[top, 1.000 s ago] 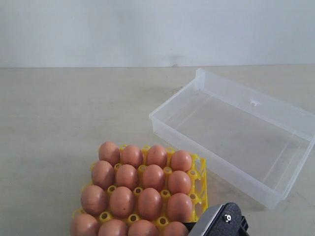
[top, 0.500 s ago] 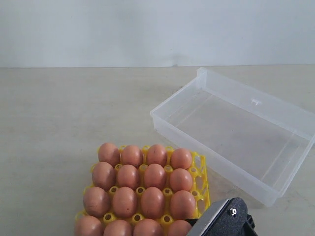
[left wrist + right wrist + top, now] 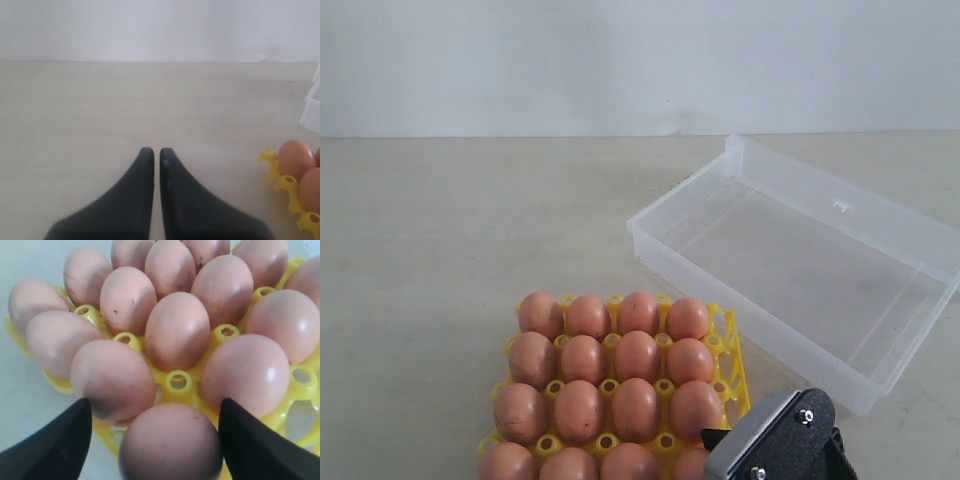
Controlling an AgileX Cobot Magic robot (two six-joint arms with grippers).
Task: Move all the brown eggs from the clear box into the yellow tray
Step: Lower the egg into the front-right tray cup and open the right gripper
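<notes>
1. Smooth reddish-brown eggs [image 3: 610, 378] fill the bright yellow plastic tray [image 3: 730, 348], lower centre of the exterior view; the transparent plastic box [image 3: 740, 310] lies at the right.
2. Right gripper [image 3: 155, 406]: open, one egg [image 3: 170, 445] between its fingers.
3. Left gripper [image 3: 156, 153]: closed, holding nothing.

**Brown on yellow, clear beside it**

We see reddish-brown eggs [image 3: 636, 362], a few flecked with dark specks, in a bright yellow tray [image 3: 728, 352]. At two o'clock the box [image 3: 800, 270] is colourless and see-through. The tabletop [image 3: 440, 230] is pale beige, the wall [image 3: 620, 60] white. Left gripper [image 3: 156, 152] and right gripper [image 3: 155, 407] are black.
</notes>
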